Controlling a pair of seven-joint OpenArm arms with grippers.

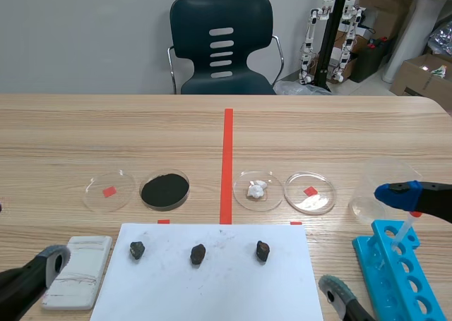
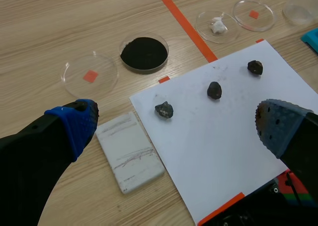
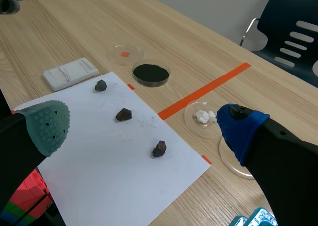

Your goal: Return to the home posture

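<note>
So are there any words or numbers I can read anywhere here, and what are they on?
None can be read. The white paper has only dark smudges, the white block has only scratch lines, and any print on the cardboard boxes at the back is too small to tell.

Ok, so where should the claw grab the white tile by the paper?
Probably across its two long edges, near the middle, coming straight down. The tile lies flat and thin, so there is no side to slide under, and its short width fits the open left claw best. The paper lies close along one edge, so go carefully there.
</note>
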